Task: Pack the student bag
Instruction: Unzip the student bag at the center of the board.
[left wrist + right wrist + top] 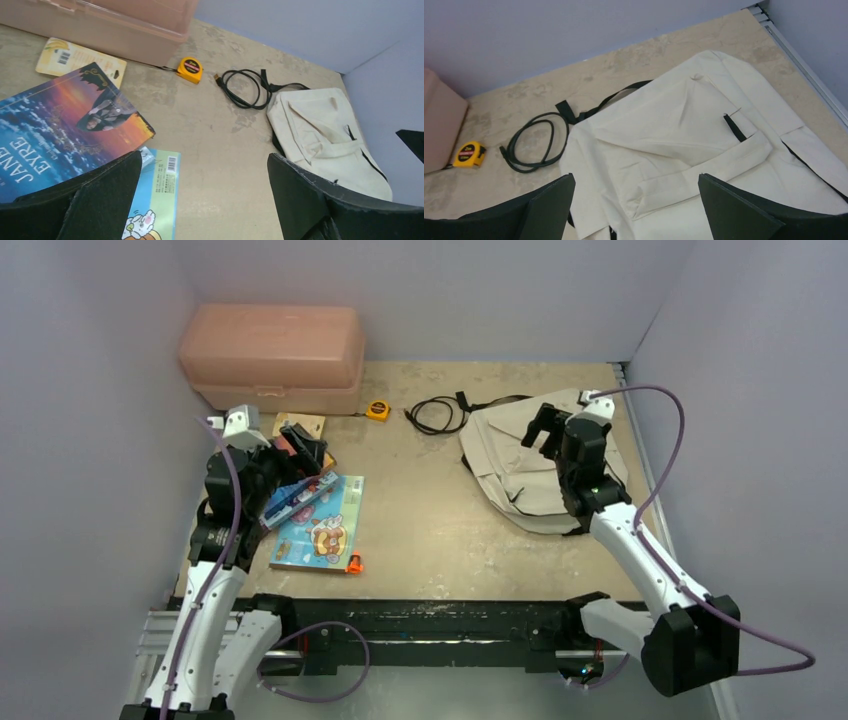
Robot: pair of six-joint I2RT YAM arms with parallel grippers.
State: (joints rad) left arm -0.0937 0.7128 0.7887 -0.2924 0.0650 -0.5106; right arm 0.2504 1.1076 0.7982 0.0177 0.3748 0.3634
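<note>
The cream fabric backpack [505, 455] is lying flat by the bench's [430, 510] far right corner, just under the empty, wide-open right gripper [542, 430]; the left gripper [305, 455], also open, is hovering well apart.

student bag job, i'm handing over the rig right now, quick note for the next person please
Left gripper: open, empty, over the Jane Eyre book and picture book.
Right gripper: open, empty, over the student bag.
The bag lies flat on the right; the cable lies beside it, the tape measure next to the cable.
Done: nothing visibly packed.
Left: open the bag, load the loose items.
</note>
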